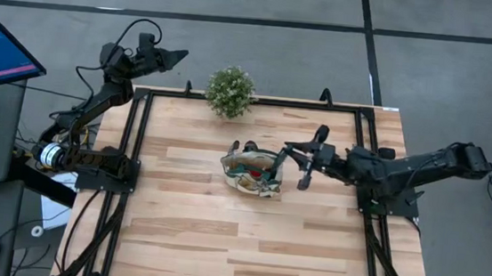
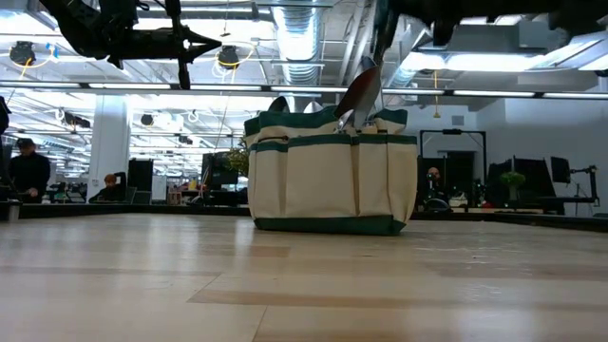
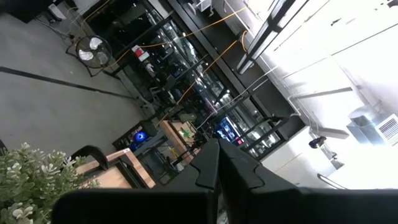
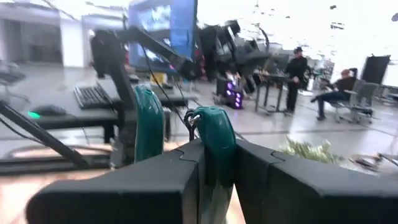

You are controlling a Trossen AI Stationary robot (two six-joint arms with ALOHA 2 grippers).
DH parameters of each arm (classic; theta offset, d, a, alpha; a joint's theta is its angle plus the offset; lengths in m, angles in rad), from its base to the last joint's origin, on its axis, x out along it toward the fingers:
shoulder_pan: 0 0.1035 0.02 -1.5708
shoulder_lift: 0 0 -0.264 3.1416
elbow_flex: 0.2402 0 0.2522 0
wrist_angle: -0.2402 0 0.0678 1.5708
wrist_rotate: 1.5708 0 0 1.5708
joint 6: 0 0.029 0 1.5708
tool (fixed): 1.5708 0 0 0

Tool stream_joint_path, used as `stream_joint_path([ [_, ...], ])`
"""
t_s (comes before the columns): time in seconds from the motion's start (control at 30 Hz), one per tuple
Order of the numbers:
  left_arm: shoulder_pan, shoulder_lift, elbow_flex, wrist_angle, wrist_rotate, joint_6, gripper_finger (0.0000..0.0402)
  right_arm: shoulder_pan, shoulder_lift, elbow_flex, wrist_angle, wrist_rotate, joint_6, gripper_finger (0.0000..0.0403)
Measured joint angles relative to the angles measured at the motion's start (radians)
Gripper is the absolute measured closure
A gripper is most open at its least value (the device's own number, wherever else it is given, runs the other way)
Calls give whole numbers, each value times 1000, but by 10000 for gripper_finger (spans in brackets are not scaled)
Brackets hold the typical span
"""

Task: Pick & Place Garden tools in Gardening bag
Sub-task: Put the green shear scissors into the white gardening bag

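Note:
The beige gardening bag (image 1: pixel 250 171) with teal-green trim stands on its base at the table's middle; it also shows in the low view (image 2: pixel 332 176). A silver blade (image 2: pixel 361 90) sticks up out of its top. My right gripper (image 1: pixel 287 157) reaches in from the table's right and sits over the bag's right end, shut on the teal-handled pruning shears (image 4: pixel 186 134). My left gripper (image 1: pixel 178 58) is shut and empty, raised beyond the table's far left corner. The other trowels and the glove do not show apart from the bag. My right gripper pinches one teal handle of the shears (image 4: pixel 214 146) between its two fingers (image 4: pixel 273 180). The fingers come from the table's right side. The second teal handle (image 4: pixel 149 124) stands free beside it. The shears' blade end is hidden below the fingers.
A bushy green potted plant (image 1: pixel 230 90) stands at the table's far edge, beyond the bag. A monitor (image 1: pixel 0 45) and desk stand left of the table. People are in the room behind (image 2: pixel 28 171).

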Motion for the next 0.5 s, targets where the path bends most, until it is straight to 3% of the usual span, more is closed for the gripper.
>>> stream_joint_path([
  [0.13, 0, 0, 0, 0, 0, 0, 394, 60, -88, 1, -79, 31, 27, 354],
  [0.27, 0, 0, 0, 0, 0, 0, 394, 126, -158, 0, -353, 164, 151, 354],
  [0.4, 0, 0, 0, 0, 0, 0, 394, 182, -157, 0, -503, 213, 237, 354],
  [0.5, 0, 0, 0, 0, 0, 0, 394, 192, -112, 0, -520, 221, 244, 354],
])
